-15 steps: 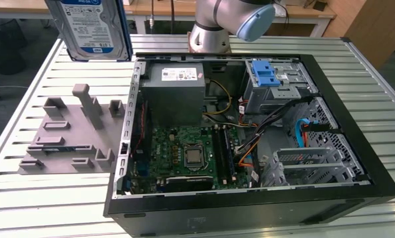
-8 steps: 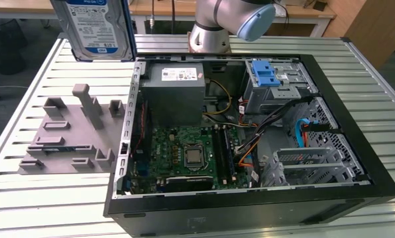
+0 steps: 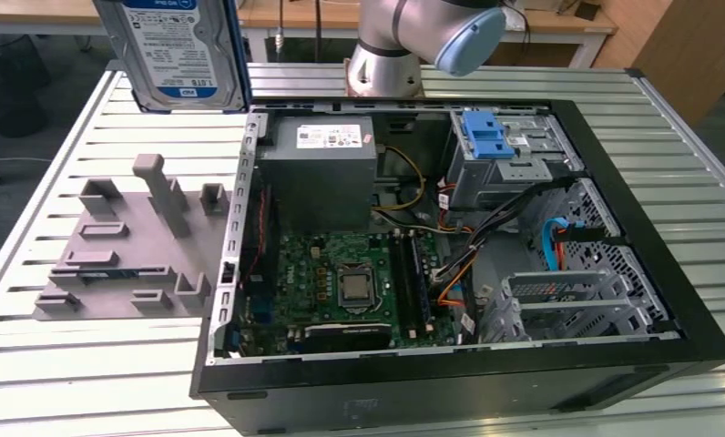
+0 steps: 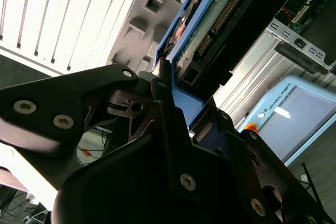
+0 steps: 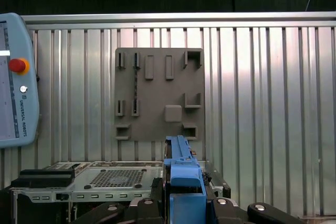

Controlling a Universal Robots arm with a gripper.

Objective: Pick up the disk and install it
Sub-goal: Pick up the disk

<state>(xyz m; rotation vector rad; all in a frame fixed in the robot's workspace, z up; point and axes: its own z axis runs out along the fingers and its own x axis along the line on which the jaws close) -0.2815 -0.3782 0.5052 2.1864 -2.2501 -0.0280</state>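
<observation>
Disk point(image 3: 174, 50) held aloft over slatted metal table point(image 3: 71, 382), top cut off in exterior view; flat silver rectangle; black gripper point(image 4: 181, 98) clamped on its blue plastic carrier point(image 5: 181, 174); fingertips partly hidden.

Blue-and-white printed label point(image 3: 180, 41) on the disk point(image 3: 174, 86); white printed sticker point(image 3: 327, 137) on the grey box point(image 3: 320, 187); lettering along the teach pendant point(image 5: 16, 77) edge.
</observation>
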